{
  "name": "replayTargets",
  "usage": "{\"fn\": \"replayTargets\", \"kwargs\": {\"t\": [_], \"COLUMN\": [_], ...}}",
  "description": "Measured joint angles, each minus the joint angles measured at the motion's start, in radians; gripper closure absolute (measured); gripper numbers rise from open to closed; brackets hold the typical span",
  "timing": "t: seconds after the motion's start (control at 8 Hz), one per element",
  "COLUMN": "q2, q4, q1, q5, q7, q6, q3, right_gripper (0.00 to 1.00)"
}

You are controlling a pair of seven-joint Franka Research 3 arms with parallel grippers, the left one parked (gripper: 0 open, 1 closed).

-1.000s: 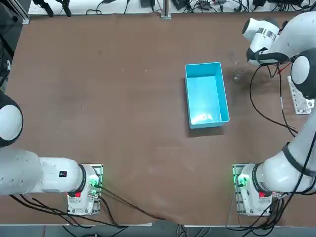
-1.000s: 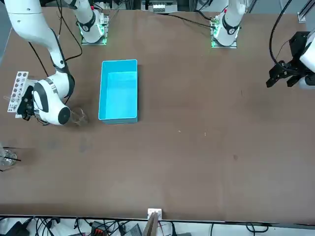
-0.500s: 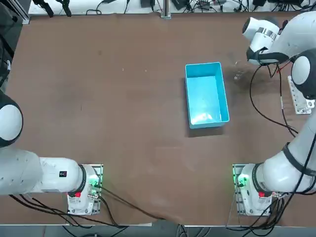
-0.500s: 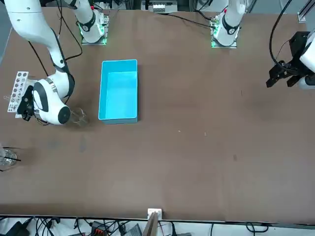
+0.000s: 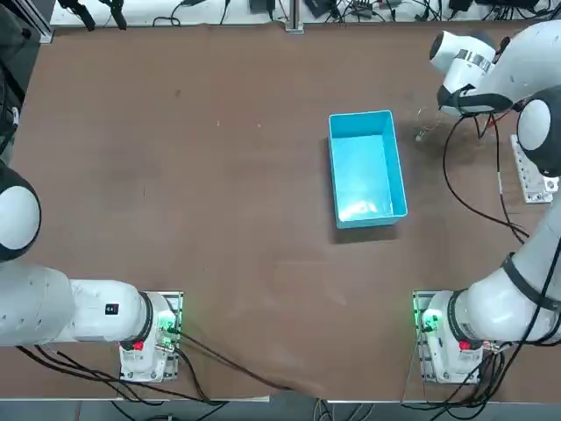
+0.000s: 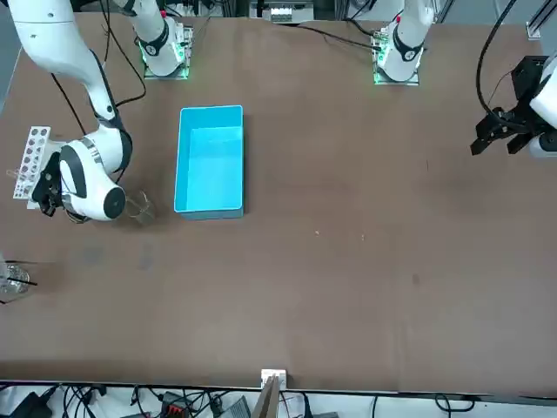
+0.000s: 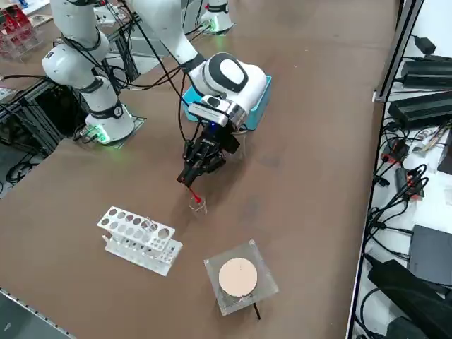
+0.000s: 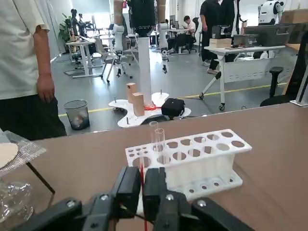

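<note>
As the right gripper (image 7: 191, 176) is held nearly level well above the bench (image 5: 219, 219), in the far half and near the right edge, its fingers (image 8: 128, 182) are pinched nearly together on a thin red stick (image 8: 141, 174). The pinch looks firm, and the stick stands roughly upright between the pads.

- The stick's lower end pokes out below the fingertips, over a small clear cup (image 7: 198, 205). I cannot tell whether the tip is inside the rim or just above it.

Handling, as I judge it:
- The cup looks light and would tip at a sideways knock. Any motion should run straight up or down, and slowly.
- Hold the stick plumb and centred on the mouth, off the wall.
- Mind the pinch, because a stick this thin could swivel between the pads.

Look of the things:
- The stick is straight and bright red, hardly thicker than wire. The fingers hide most of it.
- The cup is small and see-through, and from overhead it shows only as a faint glint (image 5: 423, 133) on the brown top.

Round about:
- A white test-tube rack (image 7: 138, 239) sits nearer the right edge, apart from the cup. Two glass tubes stand in it.
- A square wire gauze with a tan disc (image 7: 239, 277) sits on a stand by the right edge, towards the far corner.
- A blue bin (image 5: 366, 167) stands on the cup's inner side, near it but not touching.
- A person in a white top (image 8: 21, 57) stands beyond the bench.
</note>
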Motion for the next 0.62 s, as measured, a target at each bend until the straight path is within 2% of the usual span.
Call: {"fn": "replayTargets", "kwargs": {"t": [0.25,0.5,0.62], "q2": [0.0,-0.004,-0.016], "q4": [-0.001,0.0,0.001], "q1": [0.002,0.003,0.004], "q5": [0.0,-0.002,-0.001], "q7": [-0.003,-0.051,-0.109], "q6": [-0.006,-0.018,-0.024], "q3": [0.0,0.001,0.004], "right_gripper": [0.53,0.15,0.0]}}
